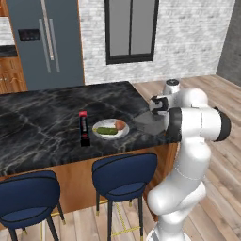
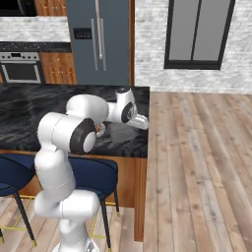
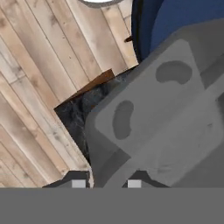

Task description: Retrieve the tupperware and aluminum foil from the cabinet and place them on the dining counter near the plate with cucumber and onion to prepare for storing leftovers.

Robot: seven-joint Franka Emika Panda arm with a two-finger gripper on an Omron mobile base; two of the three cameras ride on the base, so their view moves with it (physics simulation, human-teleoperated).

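My gripper (image 3: 106, 182) is shut on the rim of the tupperware (image 3: 162, 118), a grey see-through tub that I hold over the right end of the dining counter (image 1: 42, 127). The tupperware (image 1: 149, 123) sits just right of the white plate (image 1: 100, 126), which carries the green cucumber (image 1: 107, 131) and the orange-brown onion (image 1: 120, 124). The aluminum foil (image 1: 84, 128), a black box with one red end, lies on the slab left of the plate. From the right I see the tupperware (image 2: 120, 133) under my hand. Whether the tub touches the slab I cannot tell.
Two blue stools (image 1: 123, 176) (image 1: 28, 197) stand along the counter's front. The counter's corner (image 3: 72, 114) lies under the tub, with wooden floor (image 2: 197, 162) to its right. A steel fridge (image 1: 47, 42) and a dark window (image 1: 131, 29) are behind; an oven (image 2: 19, 69) is at the back left.
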